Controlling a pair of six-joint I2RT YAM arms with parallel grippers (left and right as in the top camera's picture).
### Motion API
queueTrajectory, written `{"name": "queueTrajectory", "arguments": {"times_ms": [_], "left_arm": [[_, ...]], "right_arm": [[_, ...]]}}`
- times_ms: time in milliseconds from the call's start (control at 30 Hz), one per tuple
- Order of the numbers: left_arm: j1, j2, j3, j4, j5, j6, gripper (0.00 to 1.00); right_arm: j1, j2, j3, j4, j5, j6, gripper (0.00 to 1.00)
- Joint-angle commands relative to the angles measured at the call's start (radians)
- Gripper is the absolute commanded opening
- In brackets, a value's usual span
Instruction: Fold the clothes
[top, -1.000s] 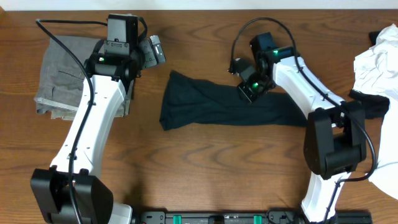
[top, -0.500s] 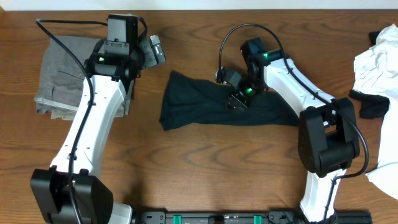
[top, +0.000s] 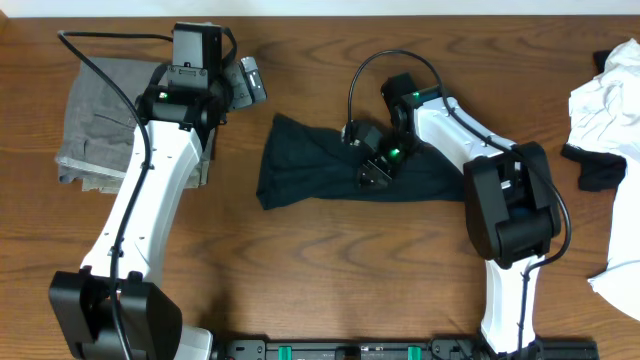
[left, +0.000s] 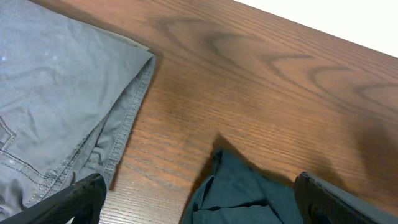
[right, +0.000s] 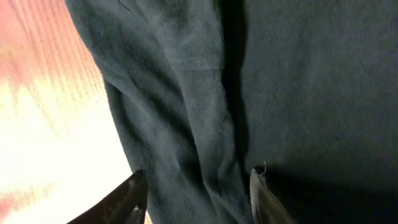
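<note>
Left gripper (left: 199, 194): fingers spread wide | right gripper (right: 196, 193): fingers parted astride fold of crumpled black fabric T-shirt (top: 310, 170) | folded grey cloth trousers (top: 95, 120) at left

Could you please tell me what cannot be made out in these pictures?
Overhead: the left arm hides part of the grey trousers.
Overhead: the right edge cuts off the white garment; the dark piece beside it, too small to identify.
Right wrist: too close to show any logo on the black T-shirt.
</note>
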Motion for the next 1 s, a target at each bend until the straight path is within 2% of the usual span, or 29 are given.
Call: {"name": "queueTrajectory", "arguments": {"times_ms": [0, 200, 333, 700, 900, 967], "left_arm": [[0.002, 0.007, 0.003, -0.003, -0.012, -0.002, 0.98], [0.002, 0.007, 0.003, -0.003, -0.012, -0.002, 0.98], [0.002, 0.007, 0.003, -0.003, -0.012, -0.002, 0.98], [0.002, 0.006, 0.003, -0.003, -0.012, -0.002, 0.98], [0.002, 0.007, 0.003, -0.003, -0.012, -0.002, 0.98], [0.002, 0.007, 0.003, -0.004, -0.012, -0.002, 0.98]], "right_arm": [[0.017, 0.002, 0.016, -0.016, -0.033, -0.003, 0.46], [0.033, 0.002, 0.016, -0.050, -0.039, -0.003, 0.39], [0.049, 0.002, 0.017, -0.065, -0.035, -0.003, 0.38], [0.057, 0.002, 0.017, -0.069, -0.027, 0.024, 0.46], [0.058, 0.000, 0.049, -0.078, -0.028, 0.024, 0.34], [0.058, -0.002, 0.084, -0.103, -0.028, 0.024, 0.34]]}}
